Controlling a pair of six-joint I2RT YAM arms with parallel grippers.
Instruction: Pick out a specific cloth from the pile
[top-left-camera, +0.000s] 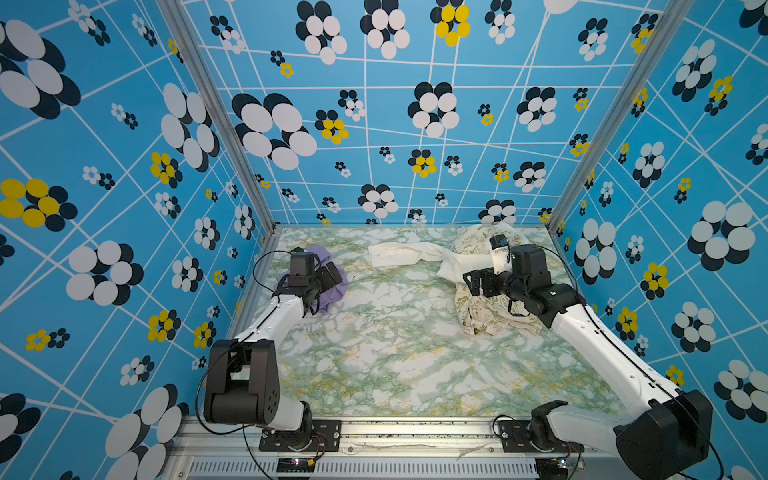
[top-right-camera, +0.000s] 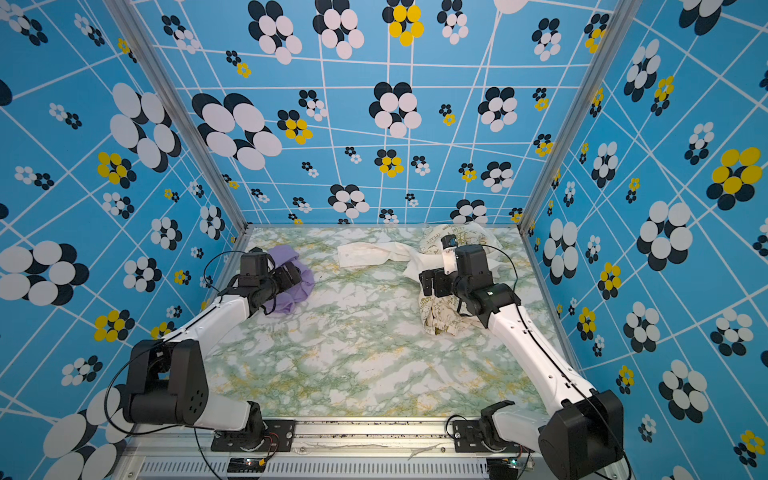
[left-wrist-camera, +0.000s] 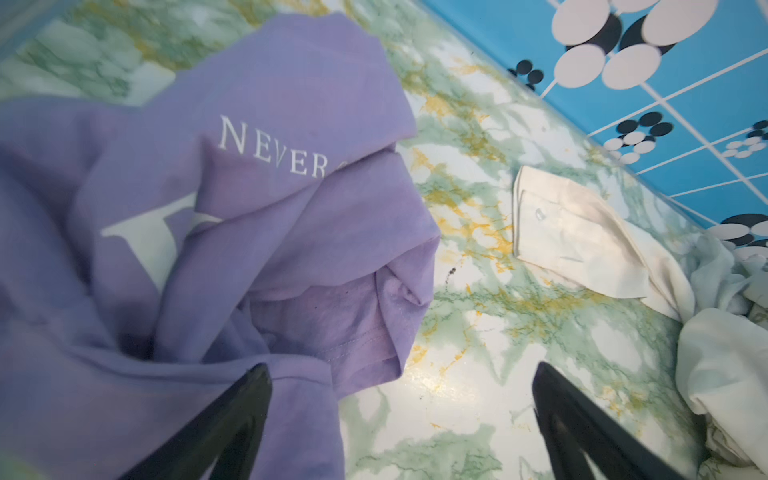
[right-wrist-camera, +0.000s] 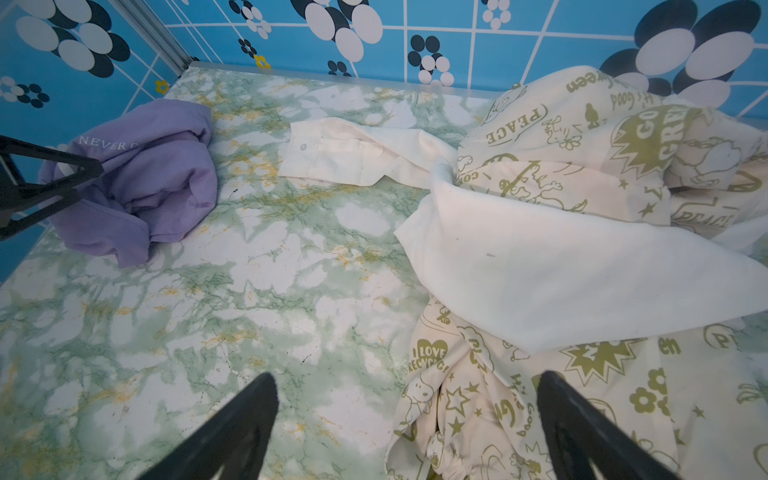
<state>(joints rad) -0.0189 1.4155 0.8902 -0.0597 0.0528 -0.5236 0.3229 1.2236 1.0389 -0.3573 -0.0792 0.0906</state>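
Observation:
The lilac cloth (top-left-camera: 335, 297) (top-right-camera: 291, 300) lies crumpled at the table's far left, apart from the pile; white lettering "NEVER" shows on it (left-wrist-camera: 270, 208) (right-wrist-camera: 166, 183). My left gripper (top-left-camera: 330, 273) (top-right-camera: 292, 272) (left-wrist-camera: 401, 368) hovers open just over its right edge, one finger over the fabric and one over bare table, holding nothing. The pile (top-left-camera: 478, 309) (top-right-camera: 436, 316) (right-wrist-camera: 582, 166), cream fabric with green print, lies at the far right with a plain white cloth (top-left-camera: 399, 253) (right-wrist-camera: 540, 270) (left-wrist-camera: 573, 232) draped over it, a sleeve trailing left. My right gripper (top-left-camera: 473, 283) (top-right-camera: 428, 282) (right-wrist-camera: 407, 376) stands open and empty above the pile's left edge.
The green-marbled table (top-left-camera: 395, 353) is boxed in by blue flowered walls on three sides, with aluminium posts (top-left-camera: 216, 112) at the back corners. A metal rail (top-left-camera: 415, 432) carrying both arm bases runs along the front edge. The left gripper's fingers (right-wrist-camera: 50, 183) show in the right wrist view.

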